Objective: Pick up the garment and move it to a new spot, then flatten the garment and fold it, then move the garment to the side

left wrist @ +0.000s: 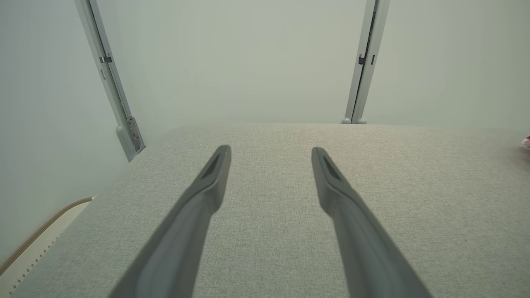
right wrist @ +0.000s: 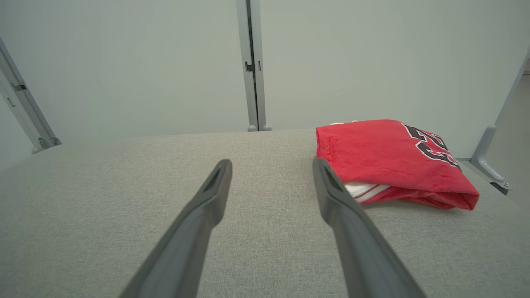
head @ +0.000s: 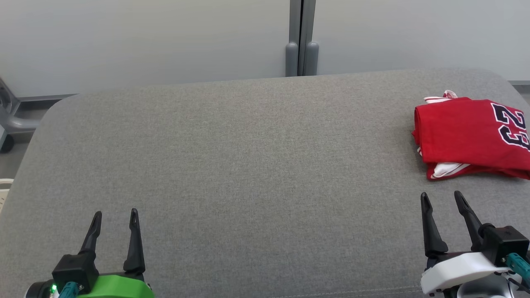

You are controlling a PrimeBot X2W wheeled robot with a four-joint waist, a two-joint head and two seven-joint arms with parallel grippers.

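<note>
A: Item under check?
B: Folded red fabric garment (head: 463,132), black-and-white number on top, white trim at its edges. It lies flat ahead of the right tool (head: 441,193), a little to its right, near it but not touching.
A: Tool condition?
B: Right tool spread wide, nothing held. Left tool (head: 116,212) likewise wide and empty, well apart from the garment.
A: Support?
B: Grey fabric-covered table (head: 248,165) under both tools; pale wall panels (head: 145,37) beyond.
</note>
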